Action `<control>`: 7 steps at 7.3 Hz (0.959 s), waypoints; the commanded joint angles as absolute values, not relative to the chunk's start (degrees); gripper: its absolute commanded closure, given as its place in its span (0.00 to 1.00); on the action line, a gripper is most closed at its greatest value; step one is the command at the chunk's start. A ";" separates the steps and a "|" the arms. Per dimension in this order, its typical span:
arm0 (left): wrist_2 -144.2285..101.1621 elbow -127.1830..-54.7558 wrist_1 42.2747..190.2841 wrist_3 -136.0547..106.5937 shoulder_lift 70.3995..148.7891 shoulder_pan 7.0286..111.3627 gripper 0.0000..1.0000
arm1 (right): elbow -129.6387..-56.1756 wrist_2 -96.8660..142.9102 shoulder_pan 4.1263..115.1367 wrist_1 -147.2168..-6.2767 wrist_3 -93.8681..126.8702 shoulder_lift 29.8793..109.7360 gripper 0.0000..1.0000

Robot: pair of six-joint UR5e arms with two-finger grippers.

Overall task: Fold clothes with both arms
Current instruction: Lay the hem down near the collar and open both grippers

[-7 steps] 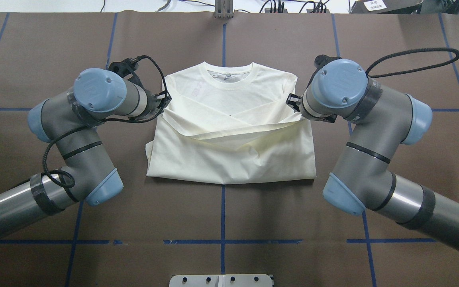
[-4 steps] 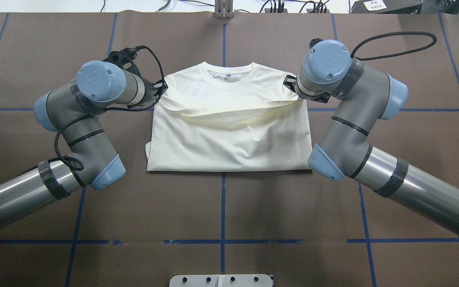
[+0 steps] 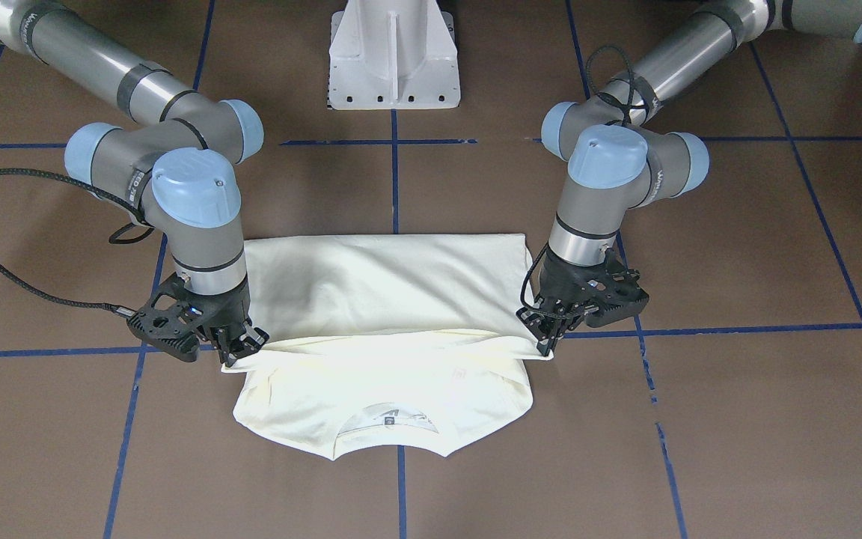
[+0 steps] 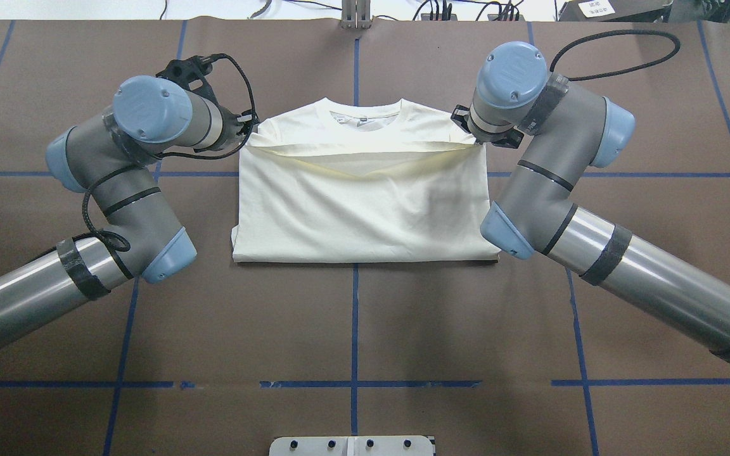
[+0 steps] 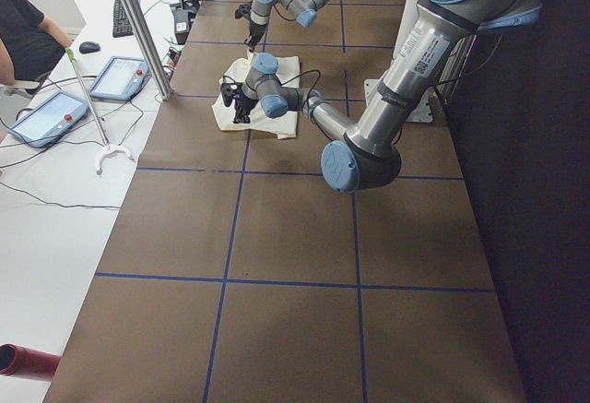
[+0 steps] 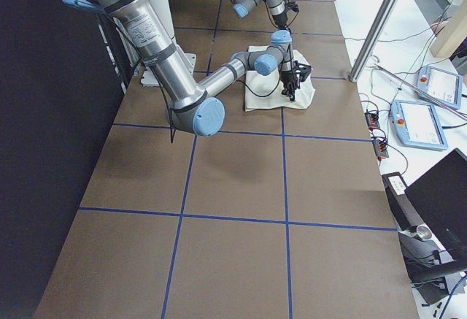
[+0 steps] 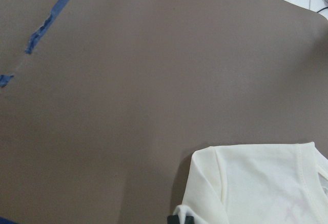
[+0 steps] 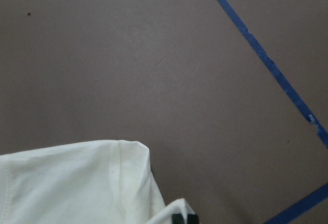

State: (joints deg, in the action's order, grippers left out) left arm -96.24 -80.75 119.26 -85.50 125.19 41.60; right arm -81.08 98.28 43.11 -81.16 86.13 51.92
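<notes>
The cream T-shirt (image 4: 362, 209) lies on the brown table, collar at the far edge; a small, faint print shows near the collar. My left gripper (image 4: 249, 136) is shut on the left corner of the shirt's folded-over edge. My right gripper (image 4: 471, 140) is shut on the right corner. The edge stretches taut between them, just short of the collar (image 4: 365, 113). In the front-facing view the left gripper (image 3: 551, 340) and the right gripper (image 3: 240, 352) pinch the cloth a little above the shirt (image 3: 386, 288). Both wrist views show a shirt shoulder (image 7: 256, 183) (image 8: 77, 183).
The white pedestal base (image 3: 393, 52) stands at the table's near edge. Blue tape lines (image 4: 355, 329) cross the brown table. Cables lie along the far edge (image 4: 441, 9). Tablets (image 5: 115, 76) and a pole stand beyond the table's far side.
Both grippers have moved away from the robot toward the collar, carrying the shirt's edge. The folded layer now covers most of the shirt and lies smoother.
</notes>
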 commanded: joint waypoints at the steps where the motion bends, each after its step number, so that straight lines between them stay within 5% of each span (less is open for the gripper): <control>1: -96.24 -77.27 119.27 -85.43 127.17 41.57 0.90 | -79.19 98.00 43.15 -80.16 85.78 51.24 1.00; 3: -96.24 -75.85 120.14 -85.34 127.62 41.57 0.82 | -75.69 97.82 43.15 -77.02 84.73 51.15 1.00; 4: -96.24 -75.76 120.23 -83.60 127.79 41.66 0.64 | -74.19 97.82 42.98 -74.21 84.73 51.15 0.84; 6: -96.68 -75.76 124.26 -83.41 127.71 42.71 0.49 | -73.74 98.26 44.37 -73.21 84.81 49.93 0.70; 7: -96.94 -75.85 124.45 -83.32 127.71 43.67 0.49 | -74.26 99.31 45.43 -73.21 82.81 49.83 0.57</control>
